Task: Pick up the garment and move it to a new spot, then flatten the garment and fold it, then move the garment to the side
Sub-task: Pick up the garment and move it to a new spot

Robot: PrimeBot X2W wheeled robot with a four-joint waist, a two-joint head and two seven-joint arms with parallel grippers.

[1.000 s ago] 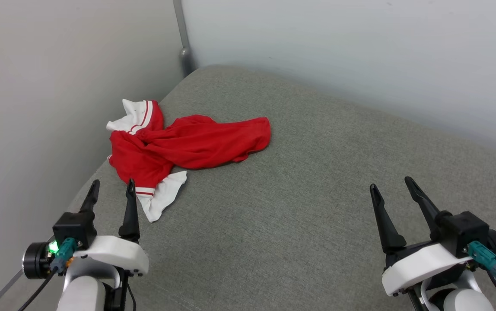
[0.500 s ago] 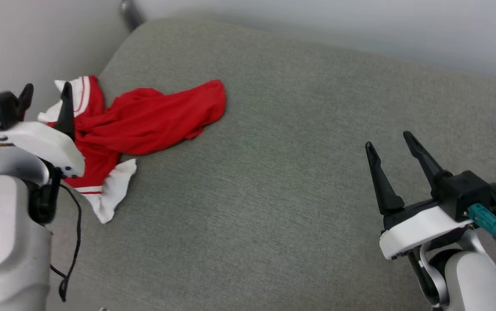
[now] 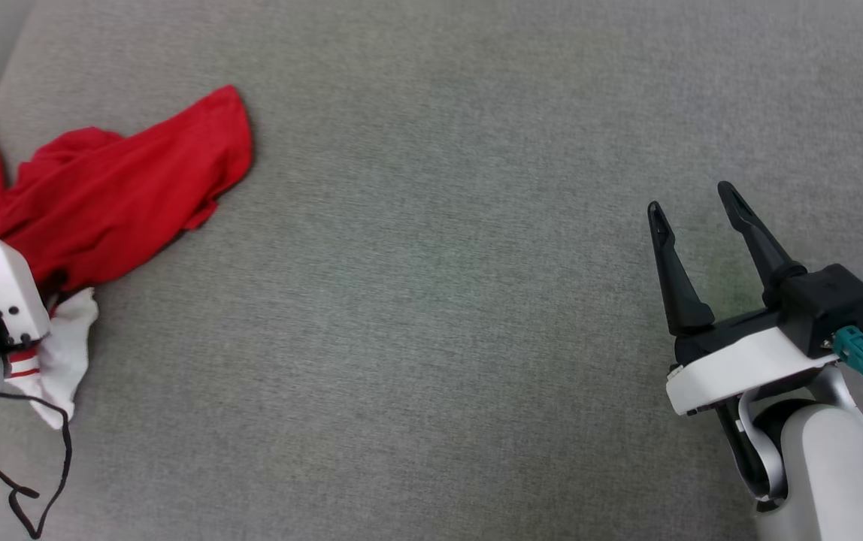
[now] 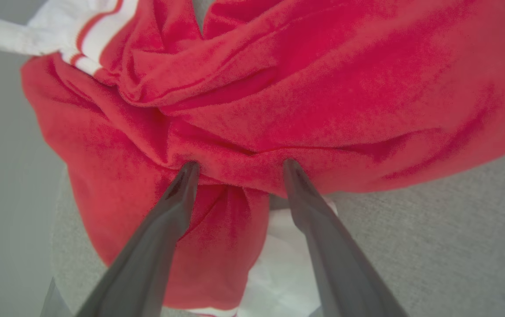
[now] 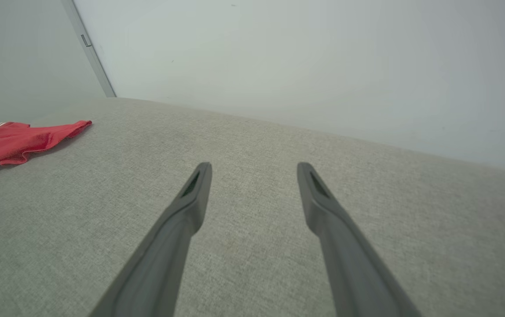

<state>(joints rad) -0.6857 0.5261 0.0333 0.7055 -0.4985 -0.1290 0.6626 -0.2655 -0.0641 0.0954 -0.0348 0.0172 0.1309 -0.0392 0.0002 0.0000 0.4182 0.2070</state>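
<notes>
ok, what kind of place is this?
Probably an indoor corner with a bed or couch: grey fabric cushion, bare pale walls meeting at a post, crumpled garment on the cushion.

Open grey cushion (image 3: pixel 431 300) mid & rt, garment (image 3: pixel 116 203) bunched far left, wall (image 5: pixel 279 66) behind

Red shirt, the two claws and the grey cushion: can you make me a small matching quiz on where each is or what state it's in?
1. garment
2. left gripper
3. right gripper
4. cushion

A. open, over bare grey fabric
B. crumpled, far left in the head view
C. grey, lying under everything
D. open, tips at red folds

Pairs: 1-B, 2-D, 3-A, 4-C
</notes>
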